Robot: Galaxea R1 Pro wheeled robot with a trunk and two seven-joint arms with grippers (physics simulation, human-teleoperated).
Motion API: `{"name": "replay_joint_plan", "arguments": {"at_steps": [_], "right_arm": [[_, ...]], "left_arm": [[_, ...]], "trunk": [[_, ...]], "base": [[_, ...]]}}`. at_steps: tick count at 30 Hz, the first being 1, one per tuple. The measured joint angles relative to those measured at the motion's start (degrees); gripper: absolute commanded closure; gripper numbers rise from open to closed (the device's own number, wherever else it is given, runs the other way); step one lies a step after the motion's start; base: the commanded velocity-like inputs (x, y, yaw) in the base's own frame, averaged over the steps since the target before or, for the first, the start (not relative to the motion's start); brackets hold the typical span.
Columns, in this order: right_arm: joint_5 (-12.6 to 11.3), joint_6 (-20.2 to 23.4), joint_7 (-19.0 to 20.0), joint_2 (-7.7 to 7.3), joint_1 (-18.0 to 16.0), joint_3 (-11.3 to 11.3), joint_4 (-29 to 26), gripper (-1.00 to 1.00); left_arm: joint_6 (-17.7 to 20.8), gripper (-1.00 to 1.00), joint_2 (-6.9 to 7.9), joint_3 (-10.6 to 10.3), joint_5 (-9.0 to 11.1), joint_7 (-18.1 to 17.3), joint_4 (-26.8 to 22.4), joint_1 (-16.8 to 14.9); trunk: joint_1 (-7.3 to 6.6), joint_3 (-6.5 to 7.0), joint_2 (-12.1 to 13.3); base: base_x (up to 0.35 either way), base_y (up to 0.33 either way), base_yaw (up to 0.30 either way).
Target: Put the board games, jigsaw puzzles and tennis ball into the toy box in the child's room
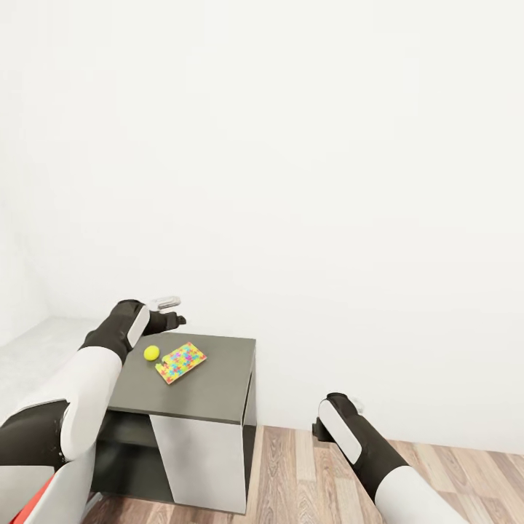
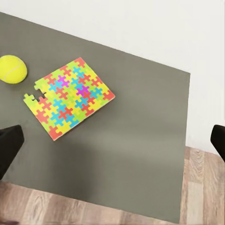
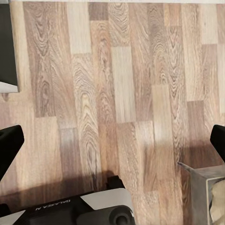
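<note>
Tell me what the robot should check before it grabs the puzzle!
1. Left gripper open: ok, fingers wide apart.
2. Left gripper above the jigsaw puzzle: ok, hovering, not touching.
3. Puzzle flat on the dark grey table wing: ok.
4. Tennis ball out of the way: not ok, right beside the puzzle's notched corner.
5. Toy box spotted: cannot tell.
6. Right gripper free: ok, open above the wood floor.
</note>
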Motion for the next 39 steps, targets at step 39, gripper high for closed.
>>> {"name": "replay_joint_plan", "arguments": {"at_steps": [39], "right_arm": [[-0.08,-0.23,0.75,-0.05,0.0,0.21,-2.14,-1.0]], "left_arm": [[-2.58,-1.0,-3.56,0.07,0.02,8.34,2.82,-0.1]], "trunk": [[-0.02,-0.47,0.0]], "base": [[0.054,0.0,0.0]]}}
